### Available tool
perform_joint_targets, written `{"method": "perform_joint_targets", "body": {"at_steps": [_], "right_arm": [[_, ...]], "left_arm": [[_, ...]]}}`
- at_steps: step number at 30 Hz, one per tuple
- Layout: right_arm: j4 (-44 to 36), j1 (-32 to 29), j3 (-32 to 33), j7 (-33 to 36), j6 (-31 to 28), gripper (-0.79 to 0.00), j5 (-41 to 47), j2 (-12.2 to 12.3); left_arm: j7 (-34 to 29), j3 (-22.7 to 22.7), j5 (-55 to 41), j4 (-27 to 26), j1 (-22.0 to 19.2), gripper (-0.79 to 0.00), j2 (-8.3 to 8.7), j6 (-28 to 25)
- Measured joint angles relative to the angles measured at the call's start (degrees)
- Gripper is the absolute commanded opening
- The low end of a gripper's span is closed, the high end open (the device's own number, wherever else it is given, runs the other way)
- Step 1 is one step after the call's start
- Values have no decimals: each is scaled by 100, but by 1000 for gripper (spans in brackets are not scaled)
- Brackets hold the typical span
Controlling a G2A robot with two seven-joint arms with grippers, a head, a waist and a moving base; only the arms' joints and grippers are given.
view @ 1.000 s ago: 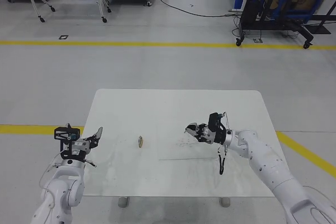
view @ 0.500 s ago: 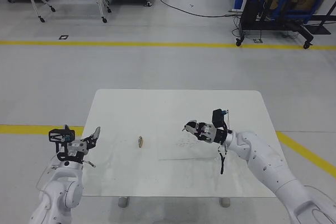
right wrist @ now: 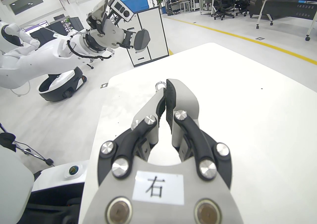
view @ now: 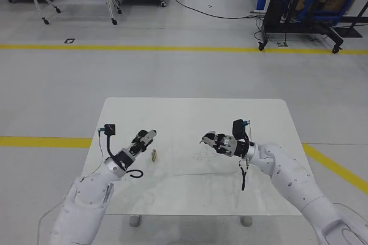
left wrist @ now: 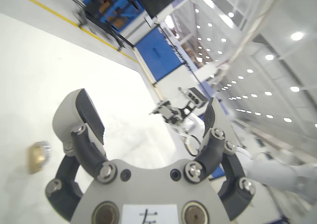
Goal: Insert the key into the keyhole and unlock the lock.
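Observation:
A small brass padlock (view: 153, 154) lies on the white table (view: 233, 113), left of the middle; it also shows low beside my left gripper (left wrist: 37, 157). My left gripper (view: 148, 136) hangs open well above and behind the padlock, its ribbed pads (left wrist: 90, 114) wide apart with nothing between them. My right gripper (view: 207, 139) is over the table's middle, pointing at the padlock from some way off. Its fingers (right wrist: 173, 101) are shut on the key, and a small metal ring (right wrist: 160, 84) sticks out at their tips.
The table's near edge (view: 190, 214) and left edge (view: 97, 171) lie close to the left arm. Bare tabletop stretches between the two grippers and behind them. A black cable (view: 242, 177) hangs from the right forearm.
My left arm has swung in from beyond the table's left edge to well above and behind the padlock, gripper still open. My right gripper shifted slightly away from me, then held still.

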Motion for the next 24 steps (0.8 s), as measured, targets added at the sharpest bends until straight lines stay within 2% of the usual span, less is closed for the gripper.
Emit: {"method": "perform_joint_targets", "body": {"at_steps": [3,6,14,17,19,24], "right_arm": [[0,0,0,0,0,-785,0,0],[0,0,0,0,0,-785,0,0],[-30,-63,16,-40,7,-785,109,-9],[-190,-240,5,-27,0,-785,906,-26],[-353,-312,-77,162,0,-785,1574,-16],[-678,-372,-350,1040,0,-785,3147,40]], "left_arm": [[-904,326,-1056,368,-479,0,-29,58],[-1521,476,-989,525,-796,0,-17,258],[-1420,484,-691,506,-777,0,-12,175],[-1180,559,-376,580,-713,0,-19,-184],[-1157,652,-499,739,-715,0,-38,-528],[-1377,813,-924,1085,-865,0,-66,-1096]]}}
